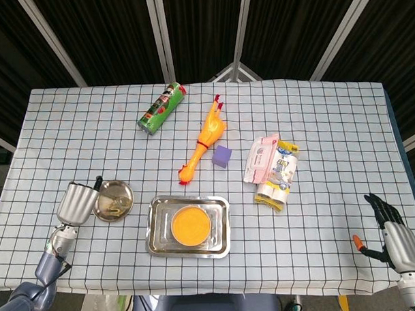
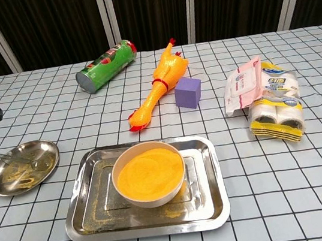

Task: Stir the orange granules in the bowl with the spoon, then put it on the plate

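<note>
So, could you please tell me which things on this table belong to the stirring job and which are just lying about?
Job: spoon, lying on the plate; bowl of orange granules; tray under the bowl; left hand.

Lying about: crisps can, rubber chicken, purple cube, wipes pack, tissue pack.
</note>
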`<act>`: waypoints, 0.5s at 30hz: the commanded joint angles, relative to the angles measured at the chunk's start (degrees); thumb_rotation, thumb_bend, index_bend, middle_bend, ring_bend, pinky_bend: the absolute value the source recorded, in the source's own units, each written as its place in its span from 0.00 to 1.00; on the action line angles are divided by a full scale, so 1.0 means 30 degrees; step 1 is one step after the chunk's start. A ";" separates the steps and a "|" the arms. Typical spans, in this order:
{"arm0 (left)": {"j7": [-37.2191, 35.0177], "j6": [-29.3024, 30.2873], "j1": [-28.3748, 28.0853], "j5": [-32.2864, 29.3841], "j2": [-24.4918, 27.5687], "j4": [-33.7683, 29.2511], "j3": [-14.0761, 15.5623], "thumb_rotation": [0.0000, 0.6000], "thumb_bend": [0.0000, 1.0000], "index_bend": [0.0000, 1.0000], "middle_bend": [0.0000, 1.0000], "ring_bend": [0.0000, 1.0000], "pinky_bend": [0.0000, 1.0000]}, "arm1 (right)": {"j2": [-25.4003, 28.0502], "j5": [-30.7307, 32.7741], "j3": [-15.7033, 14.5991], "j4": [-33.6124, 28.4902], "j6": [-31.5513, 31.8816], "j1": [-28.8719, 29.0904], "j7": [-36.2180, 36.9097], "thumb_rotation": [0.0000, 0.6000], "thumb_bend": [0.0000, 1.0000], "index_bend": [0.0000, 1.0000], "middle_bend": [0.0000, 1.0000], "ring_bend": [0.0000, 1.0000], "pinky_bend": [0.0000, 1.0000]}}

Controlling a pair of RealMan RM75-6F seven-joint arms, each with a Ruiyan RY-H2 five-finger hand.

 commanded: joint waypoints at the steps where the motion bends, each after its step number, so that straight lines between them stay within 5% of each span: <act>1: -0.0742 0.0998 0.0531 -0.0024 0.1140 -0.2149 -0.0285 1.00 0.48 0.33 0.92 0.94 0.96 | 0.0002 -0.0014 -0.0008 0.0021 -0.0014 0.0006 -0.0006 1.00 0.40 0.00 0.00 0.00 0.00; 4: -0.1705 0.2222 0.1424 0.0043 0.2679 -0.5199 -0.0258 1.00 0.45 0.26 0.77 0.81 0.84 | 0.0008 -0.0051 -0.0017 0.0038 -0.0007 0.0006 0.0023 1.00 0.40 0.00 0.00 0.00 0.00; 9: -0.1014 0.2133 0.2418 -0.0152 0.5347 -1.0518 0.0285 1.00 0.28 0.04 0.21 0.34 0.39 | -0.0014 -0.0044 -0.0026 0.0045 -0.0003 0.0007 -0.0119 1.00 0.41 0.00 0.00 0.00 0.00; 11: -0.0683 0.1880 0.2882 -0.0503 0.6377 -1.2700 0.0594 1.00 0.22 0.00 0.06 0.18 0.26 | -0.0017 -0.0005 -0.0028 0.0067 -0.0003 0.0002 -0.0244 1.00 0.40 0.00 0.00 0.00 0.00; 15: -0.1549 0.1211 0.3898 -0.1305 0.8757 -1.7238 0.1466 1.00 0.15 0.00 0.00 0.01 0.04 | -0.0069 0.0155 0.0055 0.0167 0.0068 -0.0010 -0.0501 1.00 0.40 0.00 0.00 0.00 0.00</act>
